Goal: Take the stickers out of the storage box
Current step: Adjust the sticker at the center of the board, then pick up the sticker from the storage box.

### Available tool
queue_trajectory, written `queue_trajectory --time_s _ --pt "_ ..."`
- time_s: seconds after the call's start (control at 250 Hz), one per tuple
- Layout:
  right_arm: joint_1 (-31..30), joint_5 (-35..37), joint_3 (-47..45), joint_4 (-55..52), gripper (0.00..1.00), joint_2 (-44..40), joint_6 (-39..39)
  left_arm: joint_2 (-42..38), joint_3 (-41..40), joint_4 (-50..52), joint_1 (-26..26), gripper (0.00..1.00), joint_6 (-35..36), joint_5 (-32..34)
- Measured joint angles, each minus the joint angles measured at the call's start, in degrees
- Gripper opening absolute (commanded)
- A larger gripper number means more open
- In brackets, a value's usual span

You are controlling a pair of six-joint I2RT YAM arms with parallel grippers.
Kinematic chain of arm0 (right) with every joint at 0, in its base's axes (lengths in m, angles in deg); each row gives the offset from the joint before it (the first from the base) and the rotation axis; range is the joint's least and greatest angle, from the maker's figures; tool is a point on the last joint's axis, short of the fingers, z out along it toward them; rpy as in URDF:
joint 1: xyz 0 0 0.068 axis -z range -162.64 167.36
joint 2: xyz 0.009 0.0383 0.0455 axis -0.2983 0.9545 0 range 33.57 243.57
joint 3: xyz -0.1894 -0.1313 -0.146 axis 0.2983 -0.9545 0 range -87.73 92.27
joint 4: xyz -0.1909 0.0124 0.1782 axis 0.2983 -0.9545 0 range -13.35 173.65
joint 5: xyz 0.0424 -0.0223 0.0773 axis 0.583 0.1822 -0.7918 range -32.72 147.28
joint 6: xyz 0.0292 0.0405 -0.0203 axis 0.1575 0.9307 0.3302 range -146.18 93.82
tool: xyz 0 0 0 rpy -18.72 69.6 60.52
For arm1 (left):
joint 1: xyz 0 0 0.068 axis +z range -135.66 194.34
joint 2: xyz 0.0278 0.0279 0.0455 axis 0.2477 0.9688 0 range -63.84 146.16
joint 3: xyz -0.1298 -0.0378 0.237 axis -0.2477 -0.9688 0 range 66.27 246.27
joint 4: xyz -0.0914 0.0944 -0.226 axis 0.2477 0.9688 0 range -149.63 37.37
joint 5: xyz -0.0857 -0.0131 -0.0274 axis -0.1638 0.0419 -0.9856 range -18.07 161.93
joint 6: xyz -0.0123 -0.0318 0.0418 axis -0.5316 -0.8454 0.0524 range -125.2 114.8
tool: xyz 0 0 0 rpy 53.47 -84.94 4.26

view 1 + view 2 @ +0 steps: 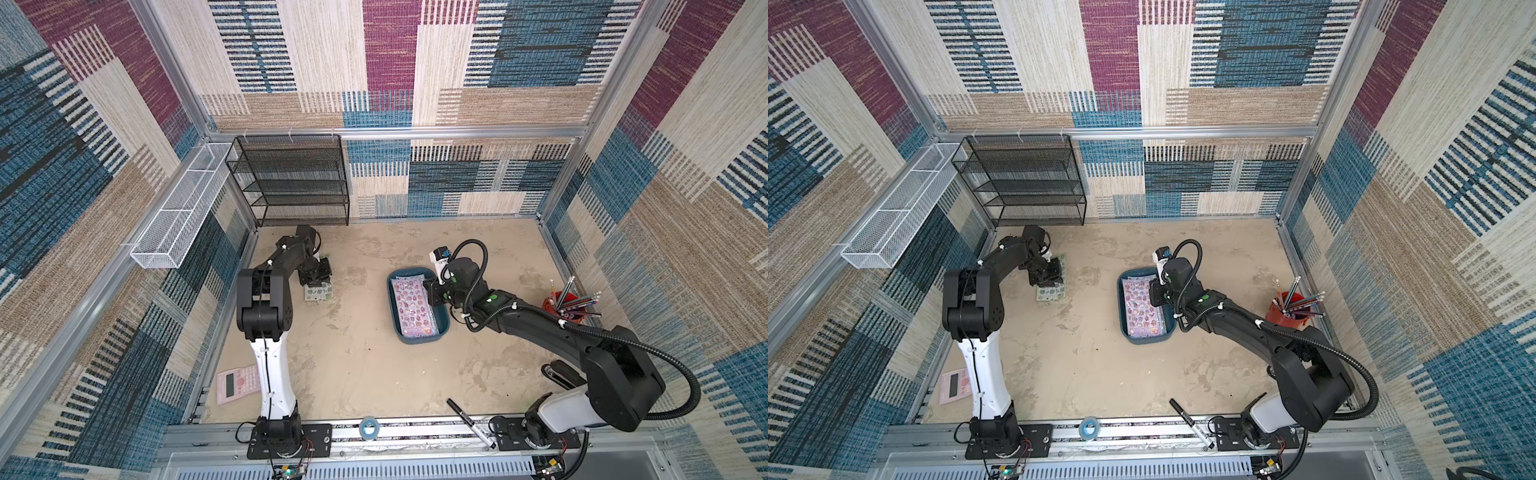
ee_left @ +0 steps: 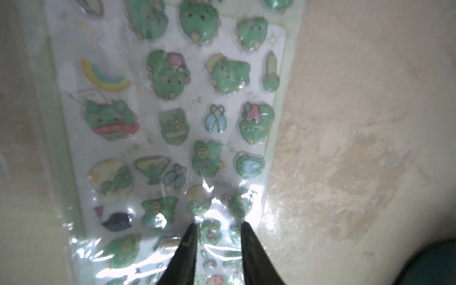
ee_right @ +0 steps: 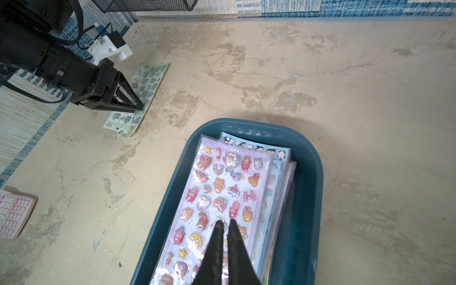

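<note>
One green sticker sheet (image 2: 172, 118) on the table (image 3: 271, 74) under my left gripper (image 2: 218, 224), fingers apart, other stickers (image 3: 256, 145) stacked in the storage box (image 3: 306, 197), right gripper (image 3: 225, 223) fingers together atop the lilac sheet (image 3: 222, 187).

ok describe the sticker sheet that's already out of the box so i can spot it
Start at the black mesh rack by the back wall; in front of it, under the left gripper, the pastel green sheet lies flat on the table. Covered in green creatures, it is the only one outside the teal storage box; the rest are stacked inside under a lilac sheet.
</note>
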Motion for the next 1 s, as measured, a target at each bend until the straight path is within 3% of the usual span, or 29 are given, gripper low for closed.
queue_trajectory --time_s 0.268,0.584,0.708,1.0 --pt "0.0 0.9 1.29 -0.81 0.11 1.18 0.04 0.35 3.89 1.75 0.39 0.36 0.46 1.07" --pt "-0.26 4.28 4.26 -3.65 0.07 3.41 -0.28 -15.39 -3.61 2.05 -1.62 0.4 0.0 1.36" --pt "-0.37 5.57 4.42 -5.38 0.0 4.5 -0.5 -21.64 -9.22 1.05 -5.75 0.4 -0.59 1.22" --pt "-0.52 3.08 4.39 -6.38 0.0 9.35 -0.63 -31.3 -24.7 -6.97 -16.68 0.48 -5.73 -0.96"
